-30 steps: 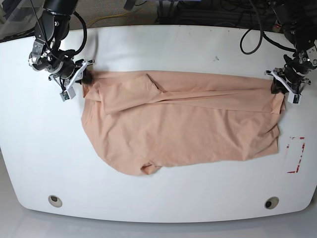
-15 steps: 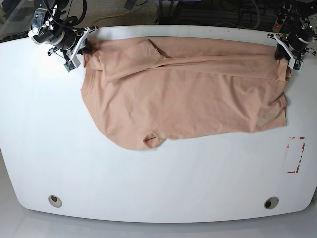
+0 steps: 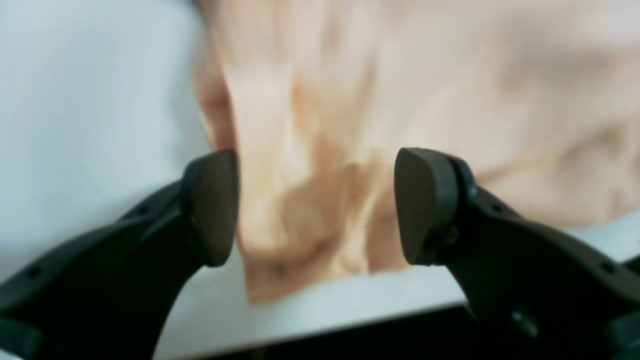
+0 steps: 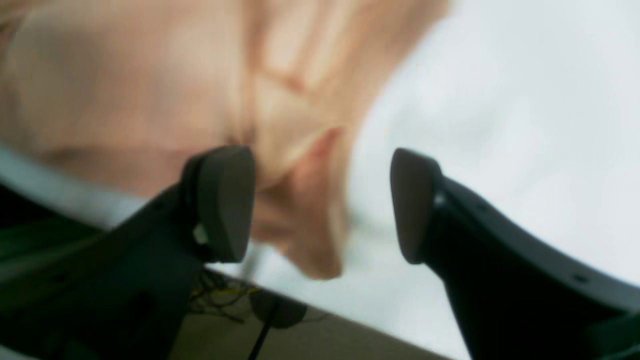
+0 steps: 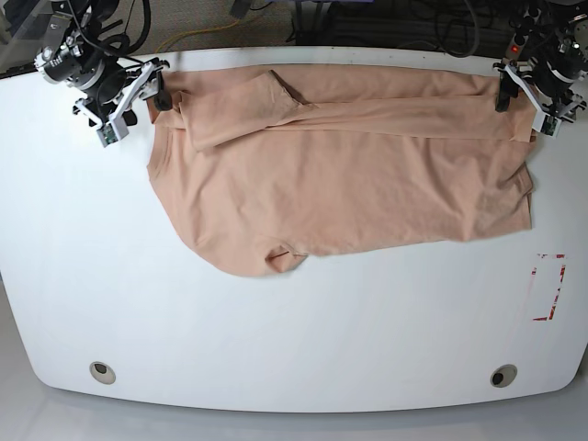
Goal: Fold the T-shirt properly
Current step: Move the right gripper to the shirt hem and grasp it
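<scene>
Pincers on both arms are parted; from the base view I see the left gripper (image 5: 524,90) at the far right corner of the tabletop (image 5: 276,349), and the right gripper (image 5: 136,95) near its far left corner. The T-shirt (image 5: 340,184) lies spread wide along the far edge of the tabletop, with a band folded over along its far side and a loose flap turned over toward the left; its near hem is uneven, with a small crumple left of the middle, and the near part of the tabletop is bare white.

Through the left wrist camera, I have the fingers well apart, with bunched, wrinkled cloth showing between them; the corner of the cloth ends just short of the tabletop's edge, and the picture is blurred.

Through the right wrist camera, I again see the fingers apart; a creased corner of the shirt shows between them, nearer one finger, with white tabletop beside the other; past the edge, dark cables (image 4: 220,295) show, blurred.
</scene>
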